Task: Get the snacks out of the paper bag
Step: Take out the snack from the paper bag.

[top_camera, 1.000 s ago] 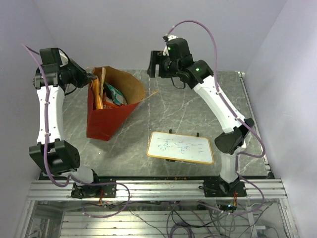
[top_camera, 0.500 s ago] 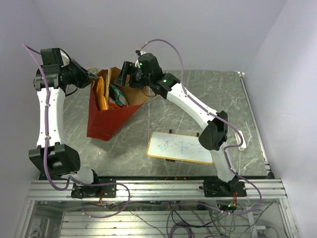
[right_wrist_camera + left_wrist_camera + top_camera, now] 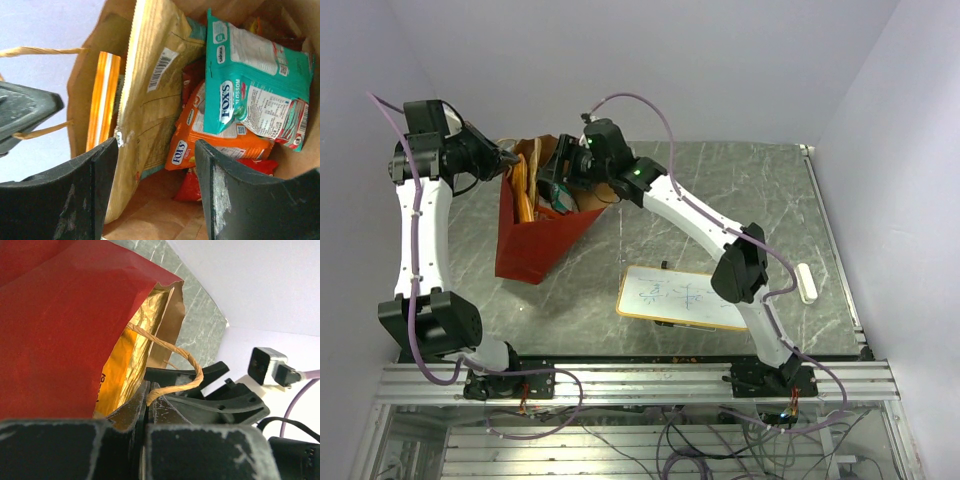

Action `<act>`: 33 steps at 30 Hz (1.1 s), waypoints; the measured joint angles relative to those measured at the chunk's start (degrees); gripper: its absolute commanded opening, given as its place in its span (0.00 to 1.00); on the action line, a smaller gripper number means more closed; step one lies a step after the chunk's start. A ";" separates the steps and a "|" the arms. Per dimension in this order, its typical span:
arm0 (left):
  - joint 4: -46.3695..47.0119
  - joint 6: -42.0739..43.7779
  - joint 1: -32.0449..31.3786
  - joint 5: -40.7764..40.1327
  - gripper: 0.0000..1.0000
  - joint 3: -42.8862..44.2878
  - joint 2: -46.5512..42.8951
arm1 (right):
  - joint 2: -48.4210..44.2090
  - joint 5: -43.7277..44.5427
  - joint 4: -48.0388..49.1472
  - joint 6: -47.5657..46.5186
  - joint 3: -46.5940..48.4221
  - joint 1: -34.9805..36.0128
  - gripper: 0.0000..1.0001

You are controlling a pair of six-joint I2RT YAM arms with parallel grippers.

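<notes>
Grey surface (image 3: 775, 185), nothing out yet: snacks (image 3: 255, 75) are sitting in the paper bag (image 3: 533, 250), left jaws clamping its handle, right jaws hovering open, empty.

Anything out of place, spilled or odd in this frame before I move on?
Nothing looks spilled or damaged. The only strays are a whiteboard and a small white bar lying on the table, neither one a snack. The left gripper pinches the paper bag by its handle; the snacks sit inside.
</notes>
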 measured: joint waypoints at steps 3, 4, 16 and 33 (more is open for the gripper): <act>-0.07 -0.20 0.00 0.09 0.07 -0.42 -0.42 | 1.14 0.00 -0.04 0.00 0.15 0.57 0.63; 0.00 -0.31 0.00 0.15 0.07 -0.44 -0.52 | 1.36 -0.02 -0.20 0.00 0.17 0.70 0.63; 0.44 -1.22 -0.33 1.05 0.07 -1.44 -2.36 | 1.60 1.20 -1.97 -0.22 0.17 1.14 0.65; 0.50 -1.46 -0.33 1.14 0.07 -1.75 -2.45 | -3.34 3.15 -0.61 -1.68 -1.03 -0.35 0.59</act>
